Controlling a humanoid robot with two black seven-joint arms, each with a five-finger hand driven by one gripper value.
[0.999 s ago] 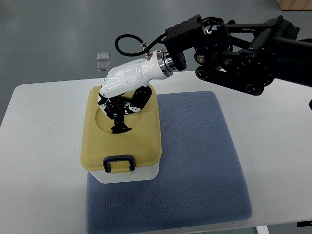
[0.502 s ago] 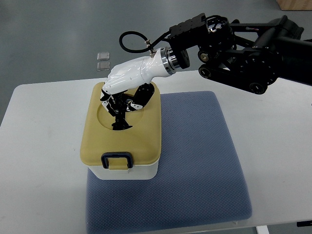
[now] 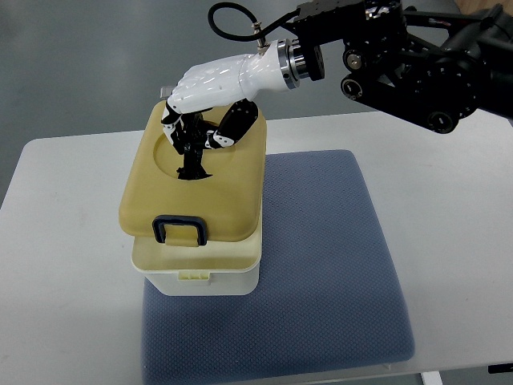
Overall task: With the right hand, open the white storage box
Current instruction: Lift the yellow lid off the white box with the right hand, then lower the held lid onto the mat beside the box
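Tan lid (image 3: 192, 188) hangs off white storage box (image 3: 198, 271), seemingly in right hand (image 3: 210, 96).

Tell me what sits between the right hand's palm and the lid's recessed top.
In the top view, only the right hand's own dark fingers, curled onto the black knob in the yellow lid's recess.

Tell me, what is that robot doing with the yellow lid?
The robot's right hand is pinching the little black knob in the middle of the yellow lid. The lid is already off the white box and hangs just above it, a bit tilted and shifted to the left, so you can see the box's rim underneath. The box sits on a blue mat on a white table. No other hand is in the picture.
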